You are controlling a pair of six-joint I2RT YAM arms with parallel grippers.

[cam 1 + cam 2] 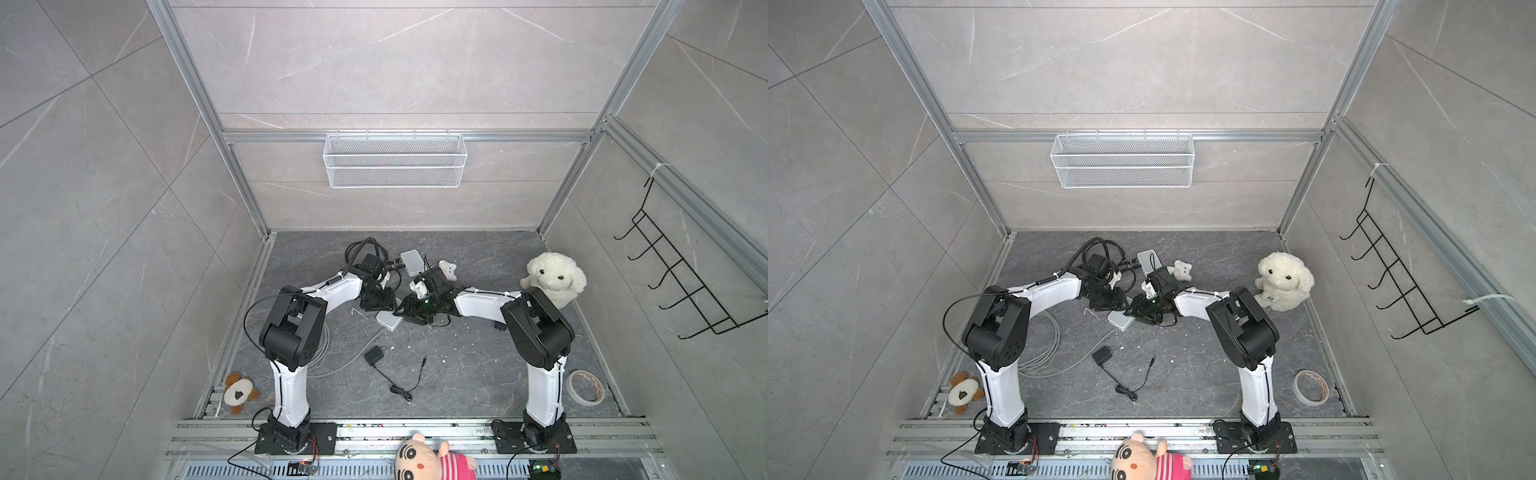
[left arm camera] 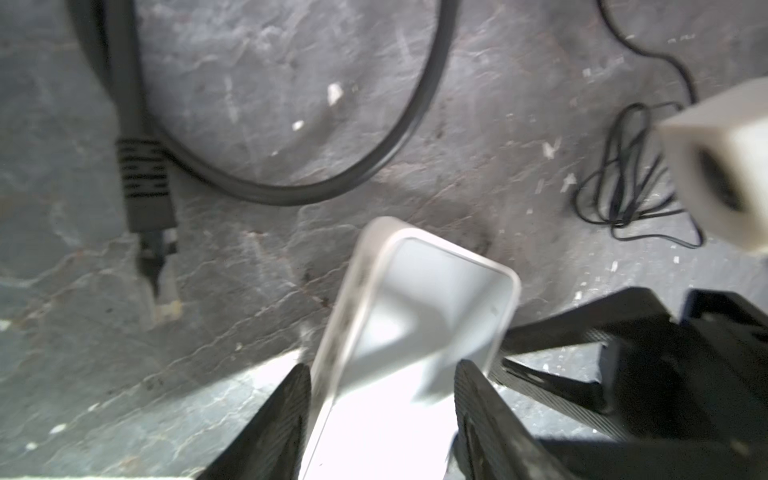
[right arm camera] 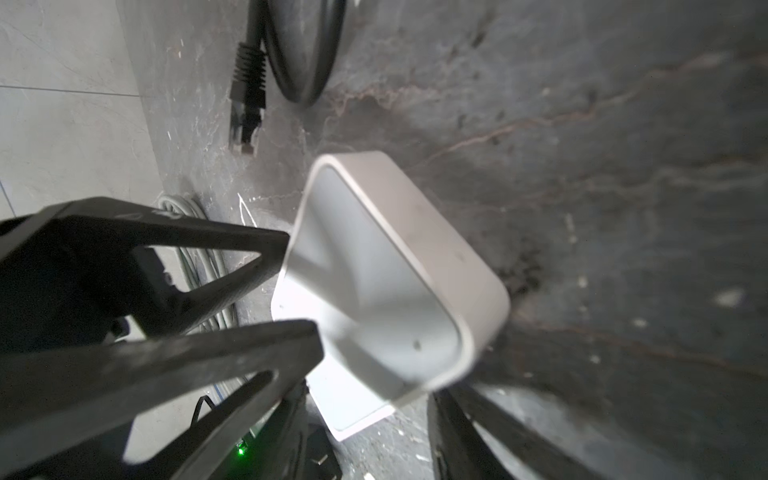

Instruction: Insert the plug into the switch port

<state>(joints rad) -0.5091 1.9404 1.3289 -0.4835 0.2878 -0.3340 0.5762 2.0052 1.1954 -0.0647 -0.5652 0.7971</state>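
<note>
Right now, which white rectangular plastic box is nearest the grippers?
The front white box, straddled by the left gripper; the rear white box lies farther back.

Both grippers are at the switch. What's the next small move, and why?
Probably ease the right gripper off the switch and toward the plug. The left gripper seems to clamp the switch, and the plug lies loose on the floor, ungripped.

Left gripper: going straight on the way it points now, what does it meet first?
The left gripper has the white switch between its jaws, so that comes first. Beyond the switch's far end, the line seems to hit the dark tabletop short of the black cable; depth is unclear.
</note>
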